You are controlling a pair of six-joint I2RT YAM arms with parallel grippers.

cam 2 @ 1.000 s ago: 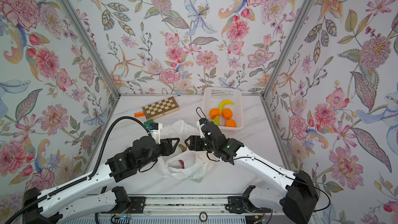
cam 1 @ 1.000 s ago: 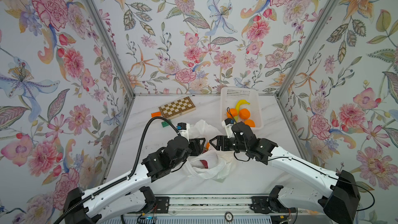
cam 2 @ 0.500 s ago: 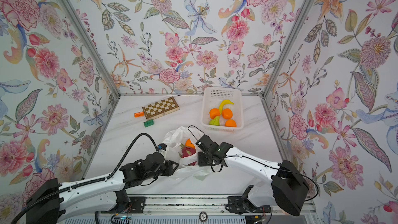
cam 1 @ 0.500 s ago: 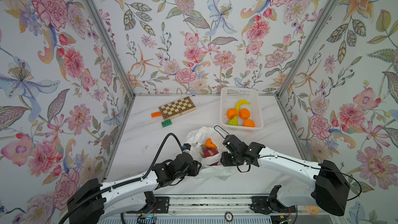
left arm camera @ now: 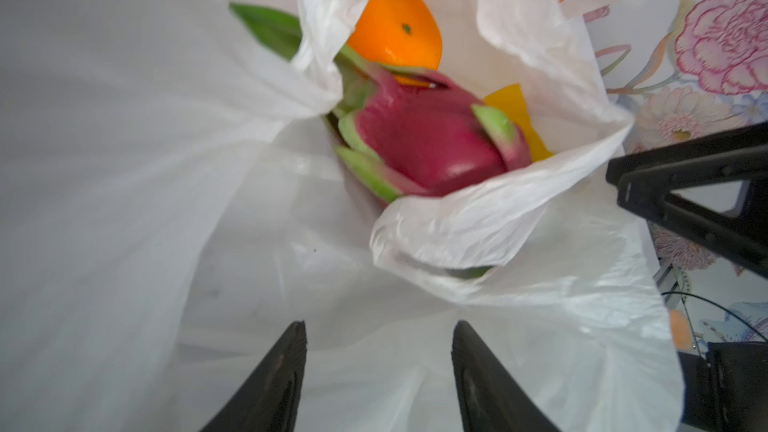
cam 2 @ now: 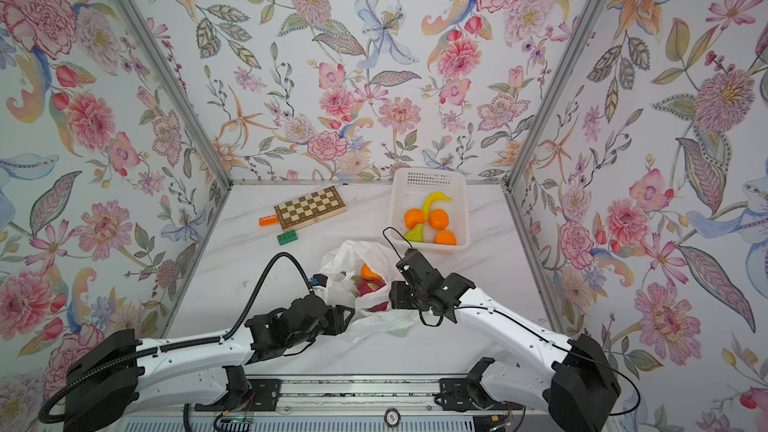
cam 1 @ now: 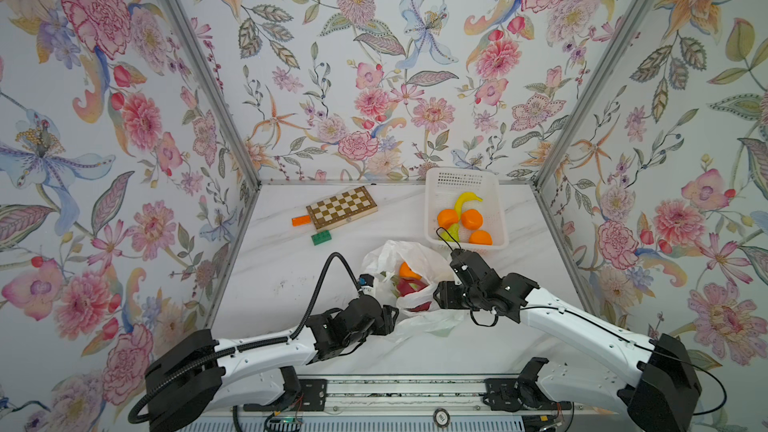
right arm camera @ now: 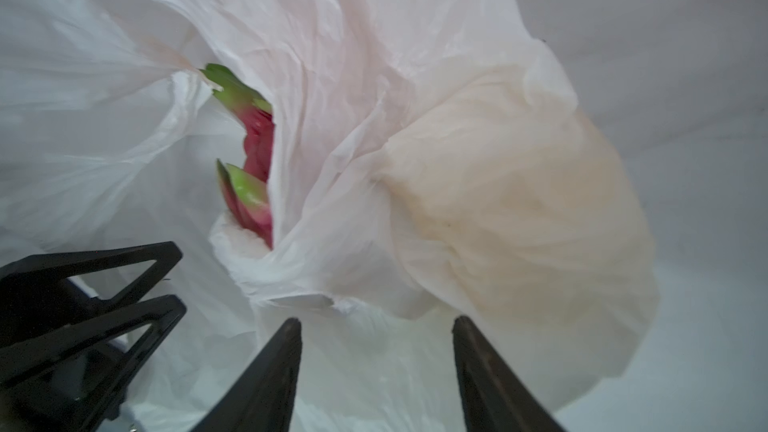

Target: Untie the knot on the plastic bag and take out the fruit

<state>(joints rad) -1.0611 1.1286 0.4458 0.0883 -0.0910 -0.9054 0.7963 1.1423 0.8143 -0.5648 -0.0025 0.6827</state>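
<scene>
The plastic bag [cam 1: 390, 257] [cam 2: 345, 257] lies crumpled on the white table with its mouth gaping. Inside I see fruit: an orange [cam 1: 408, 271] [left arm camera: 395, 31], a pink-red dragon fruit [cam 1: 409, 289] [left arm camera: 428, 143] [right arm camera: 257, 147] and a yellow piece [left arm camera: 515, 114]. The knot does not show. My left gripper [cam 1: 392, 317] [left arm camera: 379, 326] sits low at the bag's near-left rim, open over loose plastic. The right gripper [cam 1: 436, 297] [right arm camera: 376, 322] faces it from the bag's right side, also open, with bag film beyond its tips.
A white perforated basket [cam 1: 461, 178] at the back right holds oranges, a banana and a green fruit. At the back left lie a chessboard [cam 1: 341, 207], an orange block [cam 1: 301, 221] and a green block [cam 1: 321, 238]. Flowered walls close in three sides.
Both grippers have dropped from above the bag to its near rim. The bag's mouth now gapes wider and shows the orange beside the dragon fruit.
</scene>
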